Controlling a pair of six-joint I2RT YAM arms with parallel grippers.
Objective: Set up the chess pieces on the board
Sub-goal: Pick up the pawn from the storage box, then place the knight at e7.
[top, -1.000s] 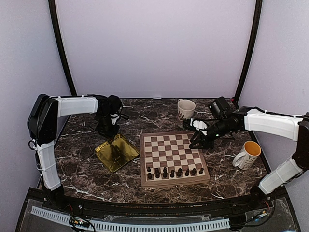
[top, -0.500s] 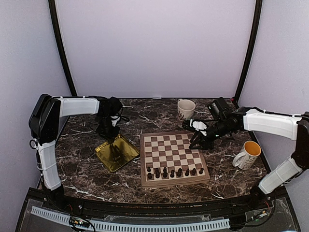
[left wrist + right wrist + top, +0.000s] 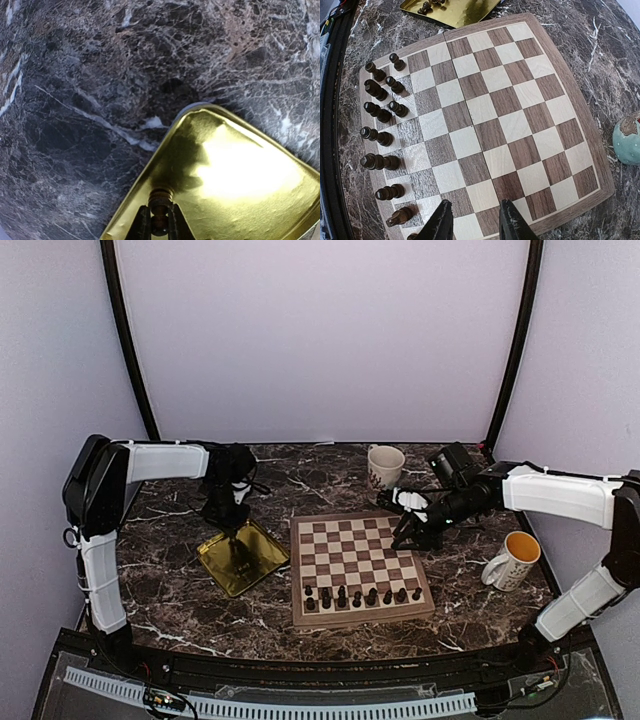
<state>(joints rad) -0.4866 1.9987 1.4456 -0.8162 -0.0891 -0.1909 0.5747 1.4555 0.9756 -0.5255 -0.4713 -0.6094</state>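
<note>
The left gripper is closed tightly on one small brown chess piece, which is held upright between the two dark fingers. The piece is held just above the gold tray, near the tray's far corner, where the shiny metal meets the dark marble table. From above, this gripper is seen pointing straight down. The wrist is bent sharply downward, the white forearm is stretched level to the right, and the shoulder is raised at the table's left edge.

The right gripper is held partly open, and nothing is seen between its two black fingers. It is poised over the board at the far right corner, above bare squares. From above, it is seen angled down and to the left. The white forearm is extended leftward from an elbow at the right edge, and the upper arm is sloped down to the base at the near right.

The other chess pieces are stood along the board's near edge, in two rows as seen from the right wrist. A few more pieces are left in the tray. A white mug is placed beyond the board, and a yellow-lined mug to its right.
</note>
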